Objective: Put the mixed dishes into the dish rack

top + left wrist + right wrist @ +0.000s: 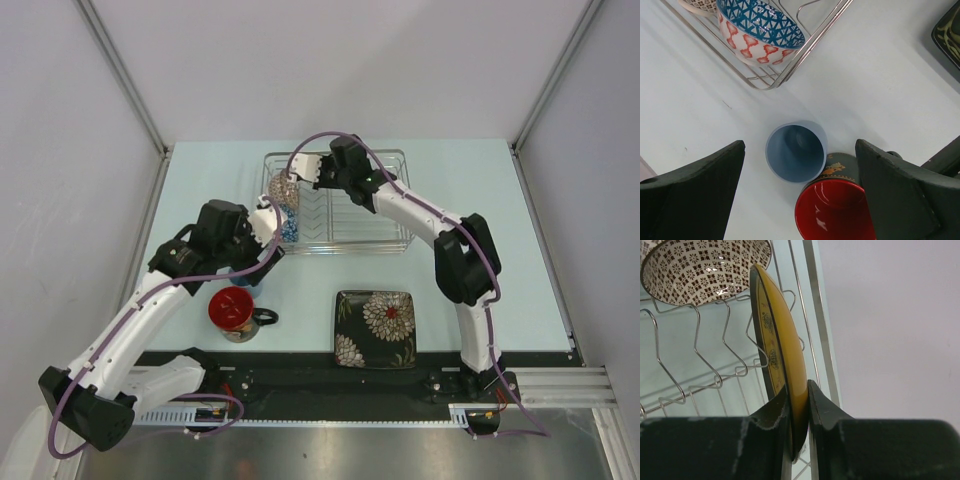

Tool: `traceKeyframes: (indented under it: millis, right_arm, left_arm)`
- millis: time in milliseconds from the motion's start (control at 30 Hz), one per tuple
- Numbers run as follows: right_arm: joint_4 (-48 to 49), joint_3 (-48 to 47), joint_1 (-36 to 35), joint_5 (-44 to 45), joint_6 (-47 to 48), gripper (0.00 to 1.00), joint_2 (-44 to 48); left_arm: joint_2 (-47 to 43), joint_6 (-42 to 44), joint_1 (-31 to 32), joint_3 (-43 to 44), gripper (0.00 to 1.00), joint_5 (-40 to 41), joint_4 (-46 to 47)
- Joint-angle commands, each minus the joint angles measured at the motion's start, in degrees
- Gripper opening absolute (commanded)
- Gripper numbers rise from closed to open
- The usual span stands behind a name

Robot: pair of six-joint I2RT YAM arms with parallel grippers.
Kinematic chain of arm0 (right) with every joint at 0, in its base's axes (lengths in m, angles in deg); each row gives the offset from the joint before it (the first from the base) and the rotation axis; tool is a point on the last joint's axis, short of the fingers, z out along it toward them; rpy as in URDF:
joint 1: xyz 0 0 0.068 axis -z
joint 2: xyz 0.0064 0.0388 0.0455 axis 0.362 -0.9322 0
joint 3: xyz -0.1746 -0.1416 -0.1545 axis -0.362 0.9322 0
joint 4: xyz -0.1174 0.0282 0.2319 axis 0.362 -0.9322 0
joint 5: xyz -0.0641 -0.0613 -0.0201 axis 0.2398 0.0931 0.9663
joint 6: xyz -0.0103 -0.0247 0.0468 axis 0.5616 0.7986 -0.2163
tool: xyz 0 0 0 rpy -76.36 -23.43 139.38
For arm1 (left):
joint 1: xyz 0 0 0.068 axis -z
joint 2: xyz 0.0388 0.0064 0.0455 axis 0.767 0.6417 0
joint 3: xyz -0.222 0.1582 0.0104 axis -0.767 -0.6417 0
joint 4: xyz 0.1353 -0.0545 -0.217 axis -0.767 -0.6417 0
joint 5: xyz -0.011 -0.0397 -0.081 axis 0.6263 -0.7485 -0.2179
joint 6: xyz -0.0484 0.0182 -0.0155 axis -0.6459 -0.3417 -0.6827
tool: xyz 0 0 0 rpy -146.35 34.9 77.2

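Checking both arms against the loading job. My right gripper is clamped on the rim of the yellow plate, holding it on edge in the dish rack, near the middle of the far side. Edge-on is the point: the plate has to slot between the wire prongs and lean there, and in the right wrist view one prong already crosses its face. I can't tell whether its bottom edge is seated on the wire floor — the fingers hide it.

My left gripper hangs wide open and empty, straddling the blue cup, which stands upright on the table just outside the rack's near corner. The red mug sits tight against the cup on the side of one finger; touching or not, I can't say. Judgement: that finger has little room to come down without nudging the mug.

Already in the rack at its left end: the blue-patterned bowl in the near corner, the reddish patterned bowl behind it, both tilted on the wires.

Outside the rack: cup, mug, and a dark flowered plate lying flat near the front edge.

Roughly halfway, I'd say. Risk — letting go of the yellow plate before it leans on a prong.
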Motion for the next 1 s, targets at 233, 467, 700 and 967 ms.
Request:
traceKeyframes:
  millis: [233, 467, 700, 967]
  right_arm:
    - [1.1, -1.9, 0.1, -3.5, -4.7, 0.0, -4.9]
    - [2.8, 1.2, -0.1, -1.6, -2.8, 0.0, -3.6]
    - [2.4, -4.0, -0.2, -1.3, -7.0, 0.21, -5.5]
    - [6.1, -2.7, -1.3, -0.4, -8.3, 0.36, -5.8]
  left_arm:
    - [-0.8, 0.7, -0.4, -0.4, 0.96, -0.9, 1.7]
    - [-1.0, 0.5, -0.4, -0.7, 0.96, -1.3, 2.1]
    - [-1.1, 0.6, -0.4, -0.8, 0.96, -1.0, 1.8]
    - [-1.4, 0.8, -0.5, -0.8, 0.96, -1.0, 1.9]
